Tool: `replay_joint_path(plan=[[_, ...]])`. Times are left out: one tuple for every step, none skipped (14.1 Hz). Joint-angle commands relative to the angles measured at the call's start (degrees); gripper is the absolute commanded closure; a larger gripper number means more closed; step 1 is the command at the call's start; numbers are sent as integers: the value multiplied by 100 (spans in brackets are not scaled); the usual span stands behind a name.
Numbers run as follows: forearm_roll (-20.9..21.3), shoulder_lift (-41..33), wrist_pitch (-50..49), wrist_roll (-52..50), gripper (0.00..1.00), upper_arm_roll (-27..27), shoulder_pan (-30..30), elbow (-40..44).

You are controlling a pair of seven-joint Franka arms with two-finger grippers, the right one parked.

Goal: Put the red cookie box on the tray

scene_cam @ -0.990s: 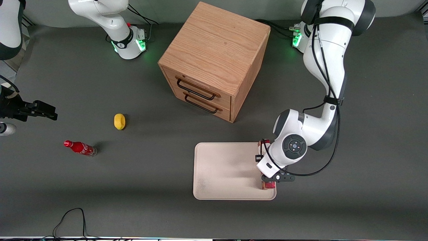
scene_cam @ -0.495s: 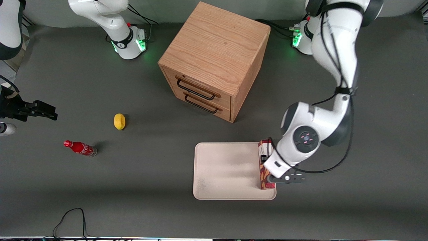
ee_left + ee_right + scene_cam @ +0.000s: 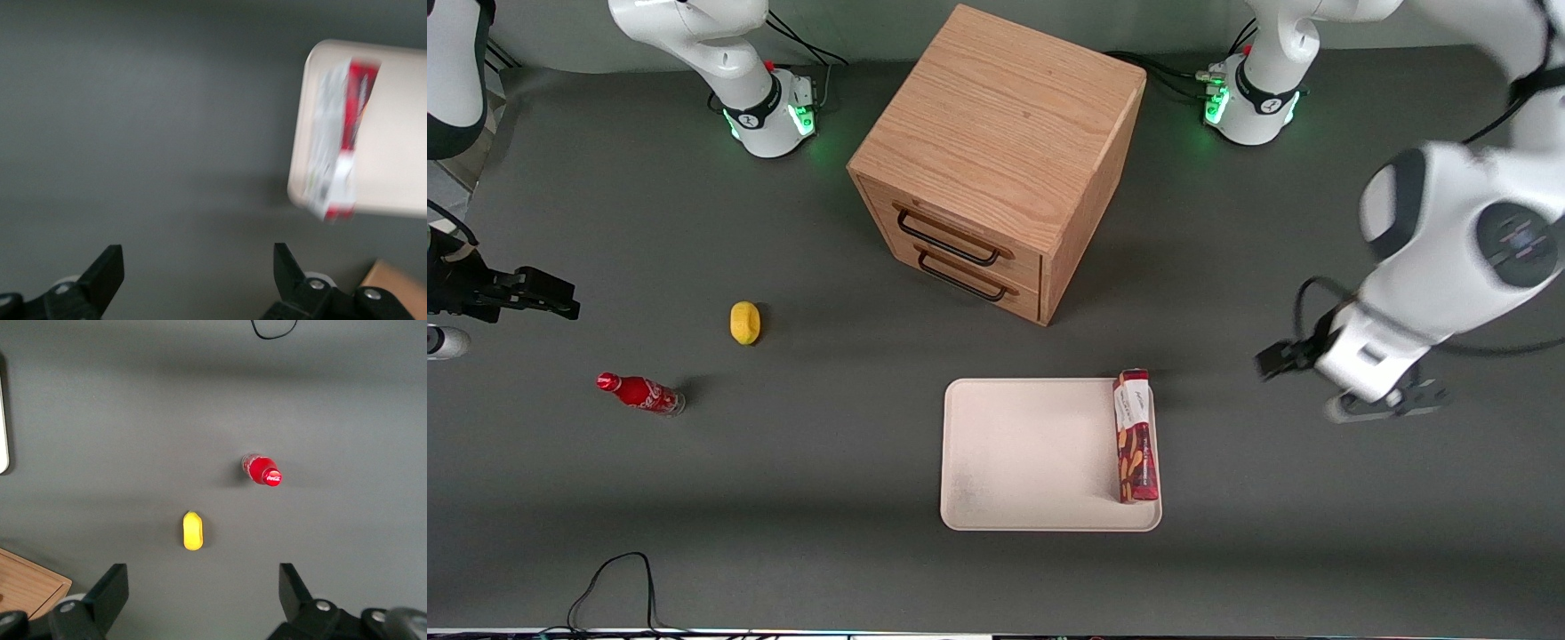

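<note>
One red cookie box (image 3: 1136, 436) lies flat on the tray (image 3: 1032, 453) — along the edge toward the working arm. The claw (image 3: 197, 280) hangs well apart above bare surface (image 3: 1316, 498) — fingers spread, empty.

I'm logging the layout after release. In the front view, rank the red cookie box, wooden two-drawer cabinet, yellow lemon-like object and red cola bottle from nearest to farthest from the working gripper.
From the open left gripper, over bare table toward the working arm's end:
1. Dark red cookie box, on the cream tray.
2. Wooden two-drawer cabinet, mid-table.
3. Yellow lemon-like object.
4. Small red cola bottle, toward the parked arm's end.
</note>
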Motion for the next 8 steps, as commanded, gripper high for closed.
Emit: replay_joint_path(plan=[[136,-1029,-486,406,0,-55,294,-706],[241,-1354,-504,423,0,-73,434,-916],[364,-1644,-504,511,0,-99,549,-1092],[400,-1847,-522,616,0,-178,654,-1207],[400,-1997,-531,660,0,-222,794,-1287],[400,-2086,-600,678,0,-231,813,-1331],[400,-2104,-688,687,0,-231,822,-1323],[409,-2122,-715,722,0,-231,822,-1322]])
